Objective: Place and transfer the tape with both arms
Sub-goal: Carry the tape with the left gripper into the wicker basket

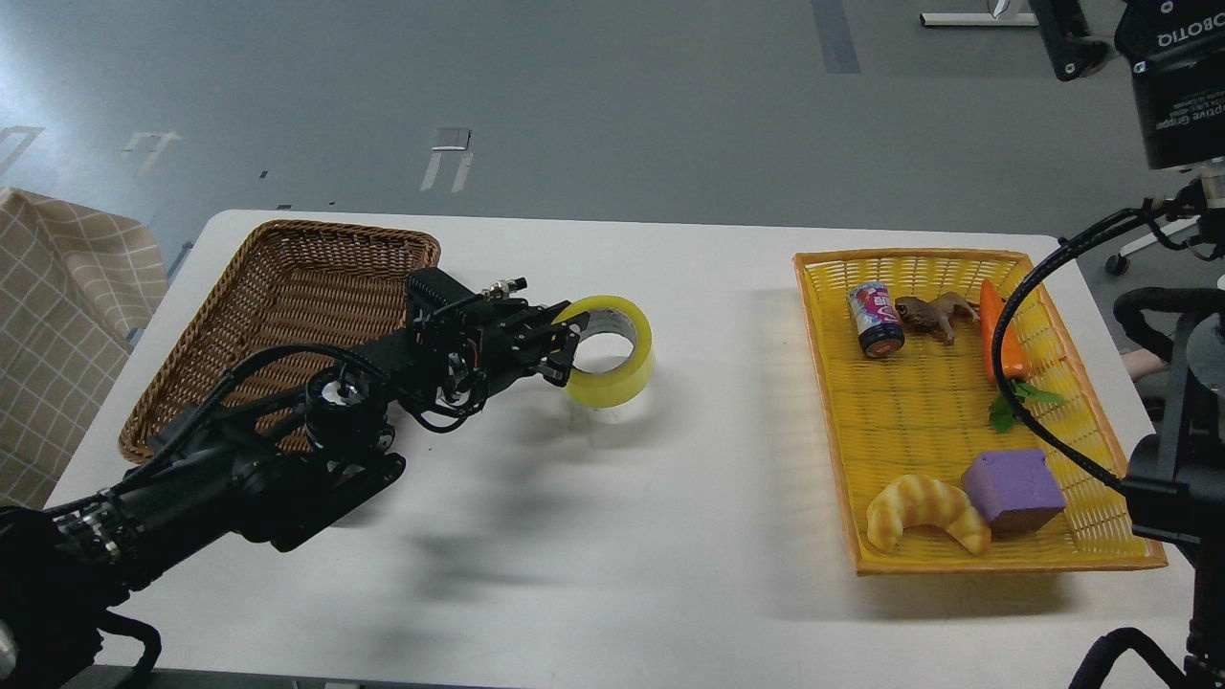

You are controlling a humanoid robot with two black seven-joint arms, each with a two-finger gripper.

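Note:
The tape [612,386], a wide yellow translucent roll with a grey-white core, hangs in the air above the white table [593,536], just right of the brown wicker basket [287,316]. My left gripper [565,349] comes in from the left and is shut on the roll's left wall, one finger inside the core and one outside. The tape's faint shadow lies on the table below it. My right gripper [1086,33] is raised high at the top right corner, away from the table; its fingertips are cut off by the frame edge.
A yellow tray [957,565] at the right holds a can [875,320], a brown toy figure [933,312], a carrot [1000,330], a purple block [1013,488] and a croissant [924,509]. A checked cloth [57,316] hangs at the left edge.

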